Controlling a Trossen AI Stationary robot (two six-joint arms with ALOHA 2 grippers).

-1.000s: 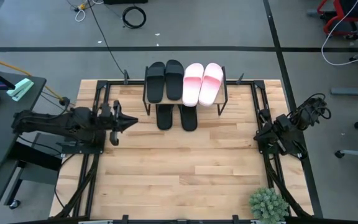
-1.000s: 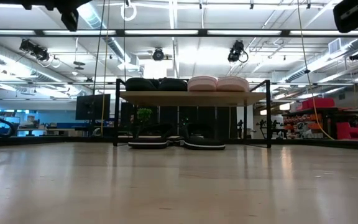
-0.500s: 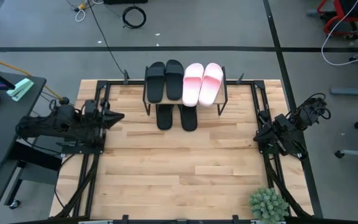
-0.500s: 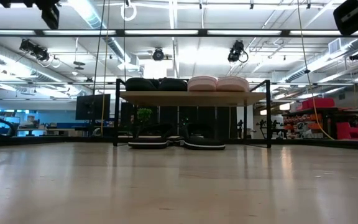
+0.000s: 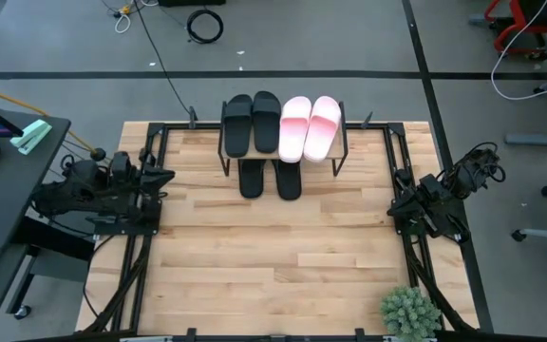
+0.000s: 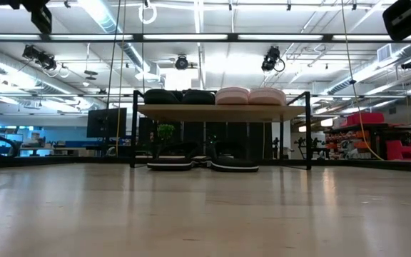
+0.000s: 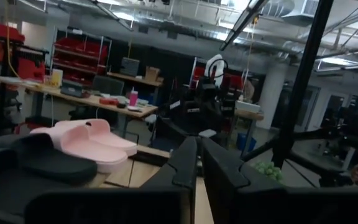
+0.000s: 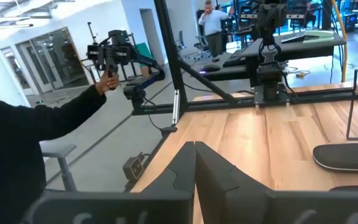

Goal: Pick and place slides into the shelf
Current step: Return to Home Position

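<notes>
The wooden table [image 5: 283, 266] carries the shelf [image 6: 220, 112] at its far edge, centred. All six slides sit at the shelf. A black pair [image 5: 252, 123] and a pink pair [image 5: 310, 126] lie side by side on the top board. A second black pair [image 5: 272, 179] lies on the table under the board, its ends sticking out from beneath toward the near side.

The left arm [image 5: 84, 190] lies at the table's edge, well to the left of the shelf and near level with its front. The left gripper [image 7: 195, 149] points toward the shelf with its fingers pressed together on nothing. The right arm [image 5: 432, 204] sits folded well to the right of the shelf. The right gripper [image 8: 195, 148] is likewise pressed together and empty.

With nothing left loose on the table, the placing looks done, and the step in hand appears to be parking the arms. The left arm looks more stretched out than the right. The next move probably calls only for it to tuck into a matching fold, well clear of the shelf's legs, with no grasp needed.
</notes>
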